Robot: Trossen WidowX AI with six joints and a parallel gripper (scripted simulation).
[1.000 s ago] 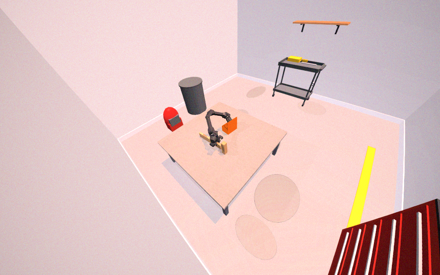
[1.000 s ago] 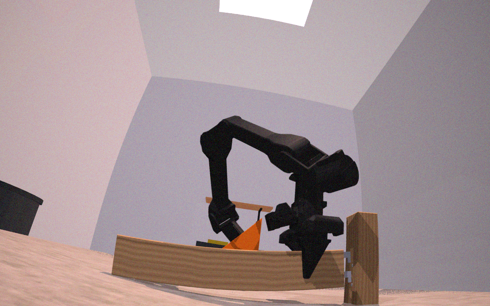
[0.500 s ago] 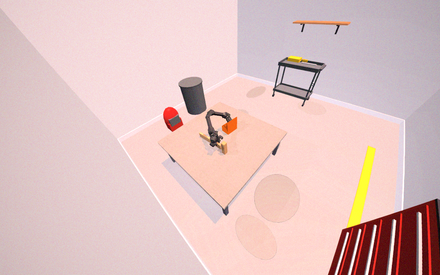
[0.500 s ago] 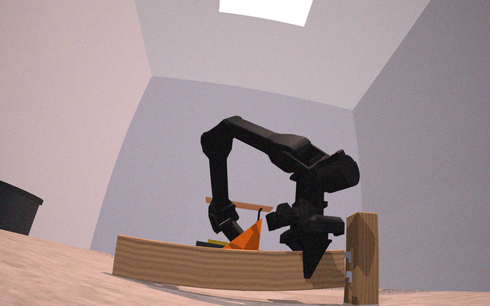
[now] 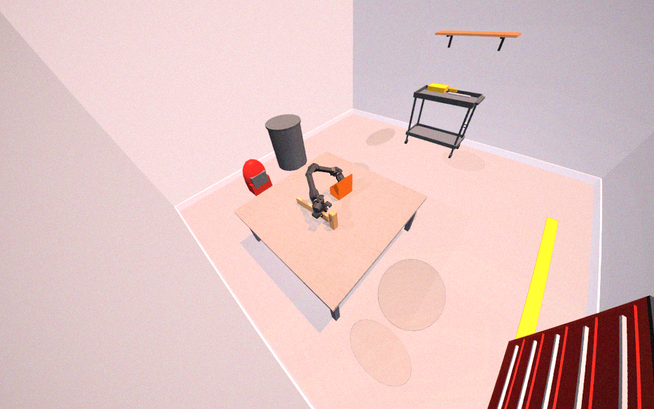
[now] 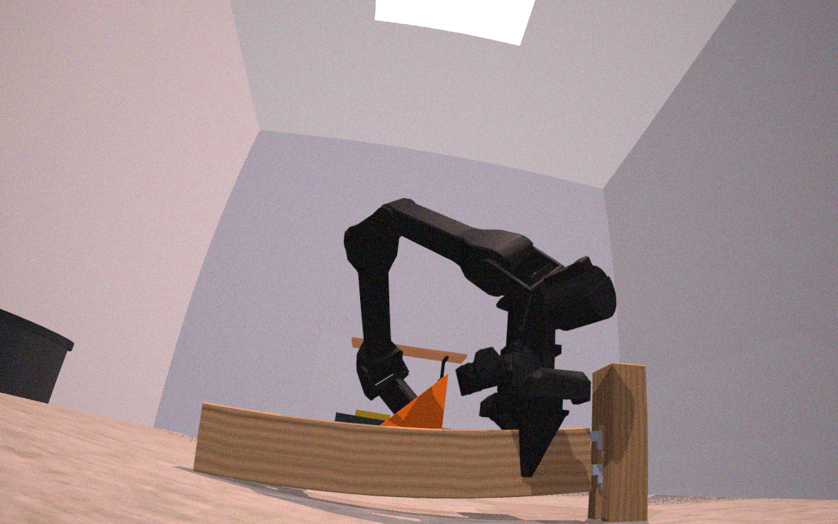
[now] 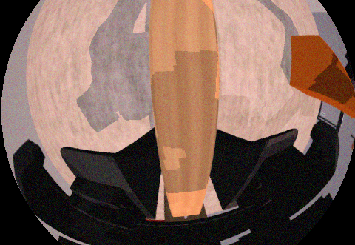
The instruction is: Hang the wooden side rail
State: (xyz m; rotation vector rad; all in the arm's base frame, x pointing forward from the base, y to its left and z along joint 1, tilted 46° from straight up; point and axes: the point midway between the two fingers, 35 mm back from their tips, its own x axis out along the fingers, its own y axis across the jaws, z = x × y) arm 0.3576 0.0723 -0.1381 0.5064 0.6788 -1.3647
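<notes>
The wooden side rail [image 5: 302, 203] [image 6: 356, 459] [image 7: 183, 101] stands on edge. Its far end is at the table top in the exterior view, and its hook end is slightly raised. My gripper [image 5: 321, 214] [image 6: 529, 459] [image 7: 179, 126] is shut on the rail near the hook end, one finger on each side. The upright headboard post [image 5: 334, 220] [image 6: 627, 449] stands just beyond that end. Two grey steel hooks, an upper hook [image 6: 596, 438] and a lower hook [image 6: 596, 470], bridge the narrow gap to the post's slot side. Their inner parts and the pins are hidden, so I cannot tell whether they are seated.
An orange angled block [image 5: 342, 188] [image 6: 425, 407] [image 7: 314, 64] stands on the table [image 5: 339, 269] beside the arm's base, off to one side of the rail. A dark bin [image 5: 288, 145], a red welding mask [image 5: 254, 175] and a cart [image 5: 433, 136] are away from the table.
</notes>
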